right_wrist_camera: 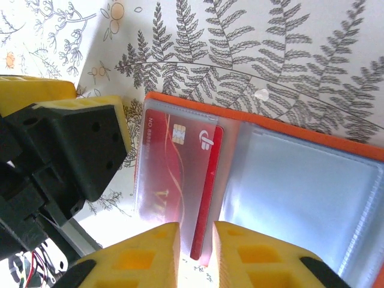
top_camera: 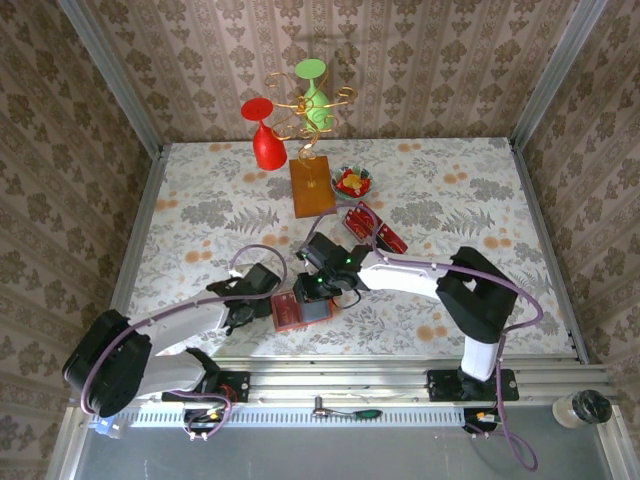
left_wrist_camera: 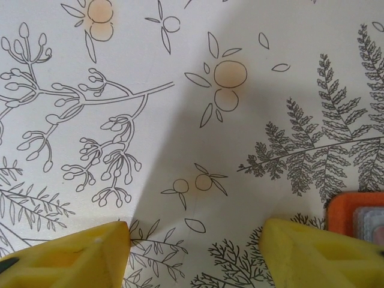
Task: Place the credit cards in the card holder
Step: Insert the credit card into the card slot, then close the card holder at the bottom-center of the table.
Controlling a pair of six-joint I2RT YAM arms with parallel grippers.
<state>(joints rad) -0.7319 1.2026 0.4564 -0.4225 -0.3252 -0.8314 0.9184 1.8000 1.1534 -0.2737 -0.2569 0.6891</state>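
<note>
**Seating a red card in the open card holder**

The card holder [top_camera: 292, 312] lies open on the worktop [top_camera: 480, 200], low in the middle of the top view. The right end effector [right_wrist_camera: 196, 233] hangs over it, narrow, with its fingers nearly together. I cannot tell whether they press on the card. Under them, the red credit card [right_wrist_camera: 171, 174] sits in the left clear sleeve, and a darker strip along its right side is not yet covered. The left end effector [left_wrist_camera: 195, 255] is wide and holds nothing. It is just beside the holder's orange corner, at the lower right of its own view.

I judge that the step is to push this card fully in. The push should go flat along the sleeve, towards the left of the right wrist frame, and lightly, so that the card does not bend. The left end effector could steady the holder against sliding.

The right wrist view gives the sleeve and the uncovered strip. The top view gives the loose cards [top_camera: 375, 228], up and right of the holder, near the candy bowl [top_camera: 352, 182].
</note>
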